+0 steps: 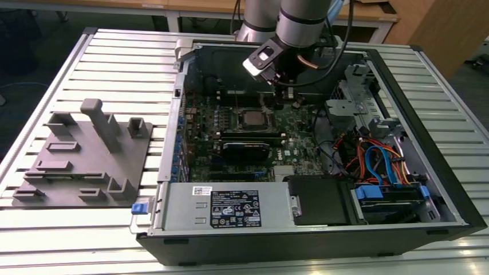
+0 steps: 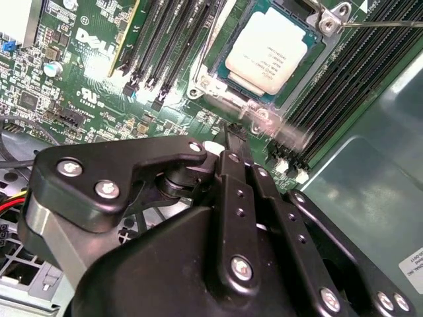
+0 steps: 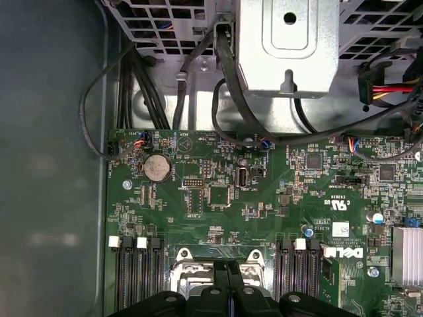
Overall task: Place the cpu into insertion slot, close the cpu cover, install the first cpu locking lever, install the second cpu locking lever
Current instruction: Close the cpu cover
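Note:
The cpu (image 2: pixel 271 49), a pale silver square chip, lies flat in the insertion slot (image 1: pixel 251 118) on the green motherboard. The silvery cpu cover (image 2: pixel 203 84) stands raised at the socket's edge. From the socket's screwed tab, a thin metal locking lever (image 2: pixel 383 24) runs off along the board. My gripper (image 2: pixel 231 131) hovers just above the board beside the socket, shut with nothing between its black fingers. In the exterior view the gripper (image 1: pixel 288 102) is a little to the right of the socket and behind it. The first wrist view shows the fingertips (image 3: pixel 228 269) over the socket's silvery edge (image 3: pixel 188 269).
The open computer case (image 1: pixel 428 172) surrounds the board, with a grey power supply (image 1: pixel 221 209) in front and coloured cables (image 1: pixel 382 160) at the exterior view's right. Black memory slots (image 2: pixel 165 39) flank the socket. A grey fixture plate (image 1: pixel 84 154) lies on the slatted table.

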`<state>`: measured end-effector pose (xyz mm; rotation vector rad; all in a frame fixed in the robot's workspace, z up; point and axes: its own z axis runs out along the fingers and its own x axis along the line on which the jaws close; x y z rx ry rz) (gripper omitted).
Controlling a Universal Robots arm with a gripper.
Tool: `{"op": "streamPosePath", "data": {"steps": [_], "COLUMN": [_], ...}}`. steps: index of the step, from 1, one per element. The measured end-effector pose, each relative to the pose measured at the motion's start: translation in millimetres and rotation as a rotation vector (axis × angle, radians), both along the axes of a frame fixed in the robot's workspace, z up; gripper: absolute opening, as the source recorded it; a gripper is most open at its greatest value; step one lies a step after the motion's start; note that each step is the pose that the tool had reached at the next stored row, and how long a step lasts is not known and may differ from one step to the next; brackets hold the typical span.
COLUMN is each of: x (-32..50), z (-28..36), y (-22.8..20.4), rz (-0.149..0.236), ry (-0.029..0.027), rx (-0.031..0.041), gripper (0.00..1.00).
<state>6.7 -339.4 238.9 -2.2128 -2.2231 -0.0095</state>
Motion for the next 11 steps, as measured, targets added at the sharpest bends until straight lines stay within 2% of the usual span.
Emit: {"op": "streamPosePath", "data": {"steps": [11], "x": [-4.7], "z": [-2.4], "y": [0.0], "rz": [0.000], "ry": [0.0000], "rx": [0.0001], "gripper": [0.11]}}
